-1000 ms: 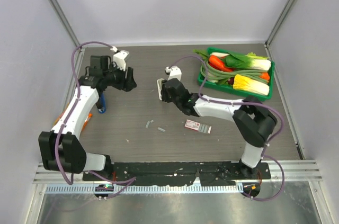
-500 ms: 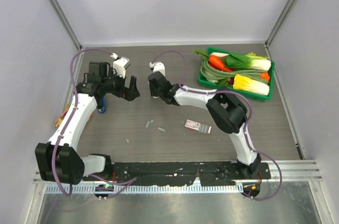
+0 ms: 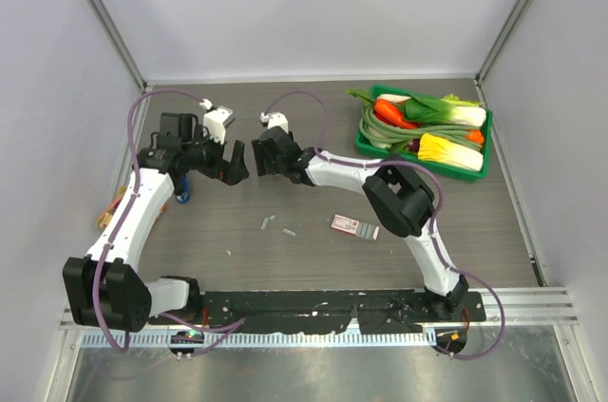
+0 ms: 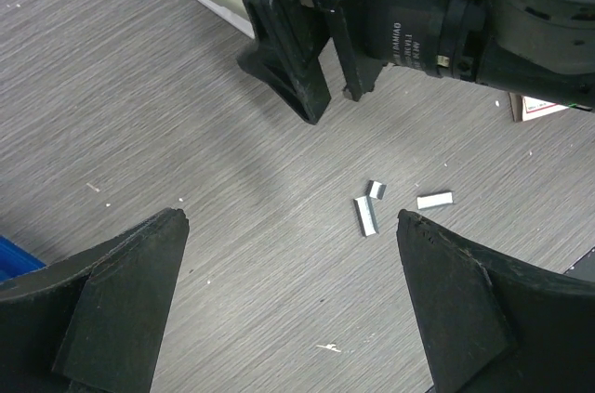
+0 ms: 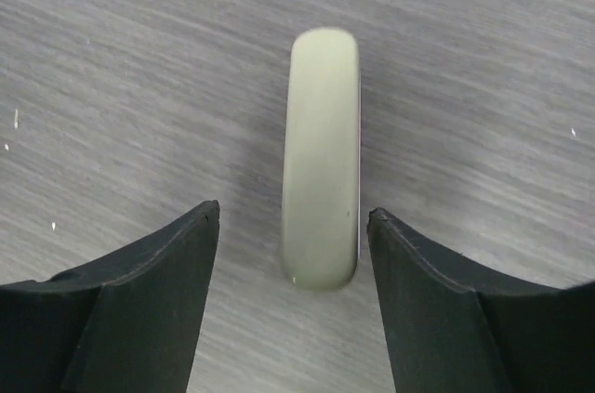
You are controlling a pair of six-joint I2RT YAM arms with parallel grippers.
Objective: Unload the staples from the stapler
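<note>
The grey wood-grain table [image 3: 456, 221] carried a green tray [image 3: 375, 150] of vegetables at 2 o'clock. Near the middle, toward 7 o'clock, the staples [image 3: 267, 223] lay as a few short loose strips, apart from one another. A white-and-red box [image 3: 354, 226] lay flat at 5 o'clock. A blue object [image 3: 181, 195] lay by the 9 o'clock edge, with an orange packet [image 3: 102, 220] just beyond it. A pale rounded bar [image 5: 321, 161] lay flat toward 10 o'clock.

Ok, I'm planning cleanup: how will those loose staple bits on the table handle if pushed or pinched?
The staples look tiny and thin, so they are probably very light and apt to skid across the table when nudged. Lying flat, they'd likely be hard to pinch.
</note>
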